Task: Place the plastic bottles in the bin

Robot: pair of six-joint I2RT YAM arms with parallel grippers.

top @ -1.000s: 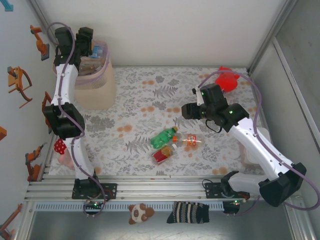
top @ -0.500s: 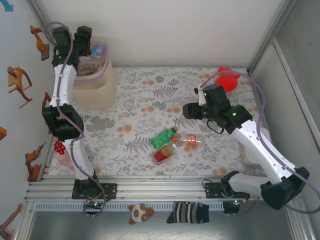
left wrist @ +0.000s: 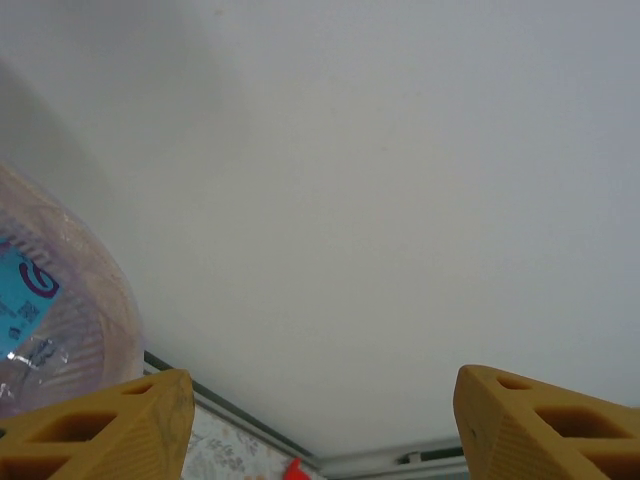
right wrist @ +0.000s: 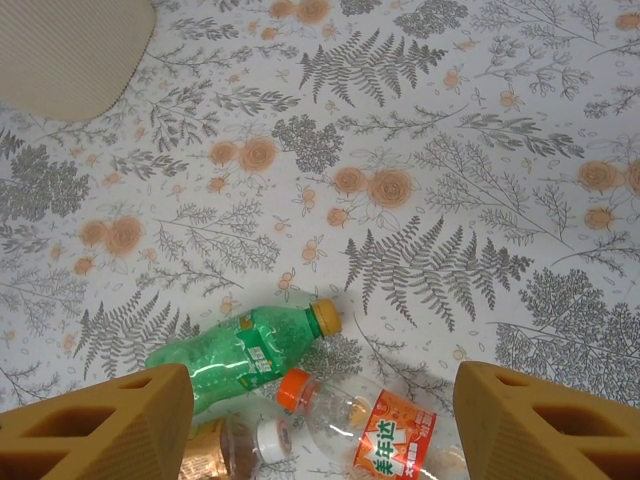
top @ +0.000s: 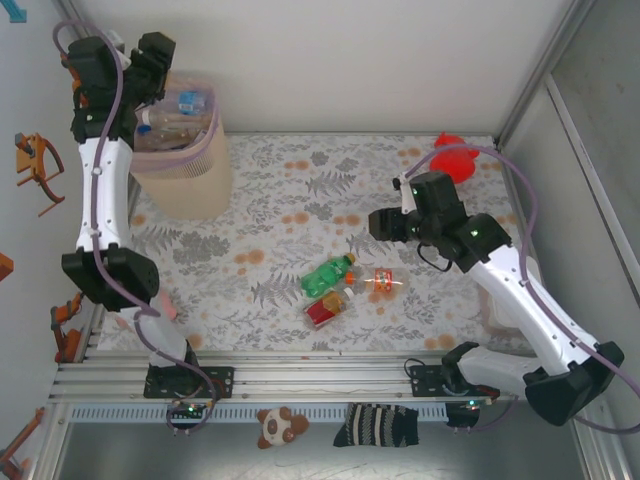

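Three plastic bottles lie together mid-table: a green one (top: 328, 273) (right wrist: 240, 355), a clear one with an orange label (top: 378, 282) (right wrist: 375, 428) and a brown one with a red label (top: 324, 309) (right wrist: 222, 452). My right gripper (top: 384, 222) (right wrist: 322, 378) hovers open above them with nothing between its fingers. The beige bin (top: 188, 172) stands at the far left with several bottles (top: 186, 101) inside its pinkish bag (left wrist: 40, 300). My left gripper (top: 158, 62) (left wrist: 322, 385) is raised beside the bin's rim, open and empty, facing the back wall.
A red plush toy (top: 455, 158) sits at the far right corner of the floral cloth (top: 280, 190). The bin's base (right wrist: 70, 45) shows at the upper left of the right wrist view. A small bear plush (top: 280, 426) and a striped sock (top: 376, 426) lie below the front rail.
My left arm has lifted up and to the left, away from the bin's mouth, with its jaws a little wider. The right arm has barely shifted. The table bottles have not moved.
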